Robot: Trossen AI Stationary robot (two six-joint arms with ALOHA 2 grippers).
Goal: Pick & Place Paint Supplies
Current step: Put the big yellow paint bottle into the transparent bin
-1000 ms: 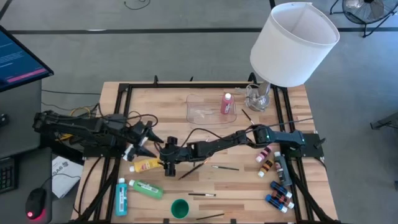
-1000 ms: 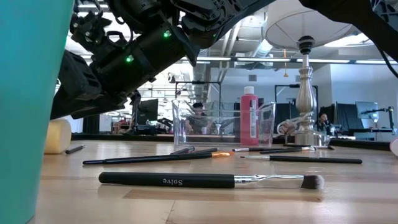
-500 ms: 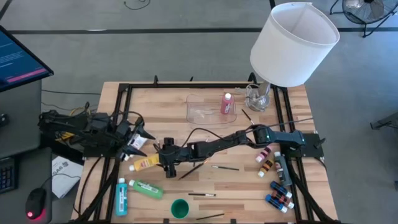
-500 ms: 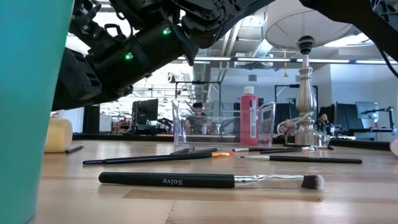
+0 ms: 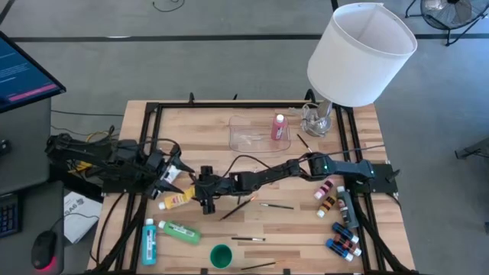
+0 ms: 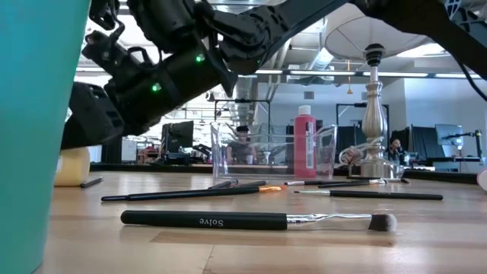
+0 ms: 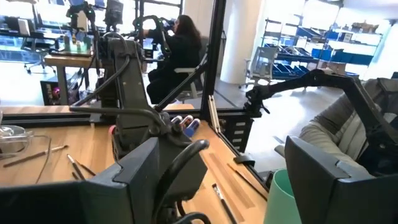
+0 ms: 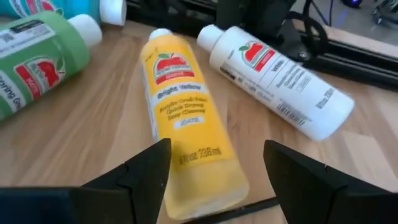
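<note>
yellow bottle lying flat, cap away from right gripper | jaws spread, straddling above it, ungripped | left gripper jaws released

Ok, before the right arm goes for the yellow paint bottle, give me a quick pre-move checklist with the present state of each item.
1. Right end effector fingers apart: ok, open in the right wrist view.
2. Yellow bottle lined up ahead of the fingers: ok, lying on its side between them.
3. Neighbours clear of it: not ok, the white bottle lies close beside it; the green bottle is on the other side.
4. Left end effector out of the way: cannot tell, open but near the bottles.
5. Clear tray has room: ok, only the pink bottle stands in it.
</note>
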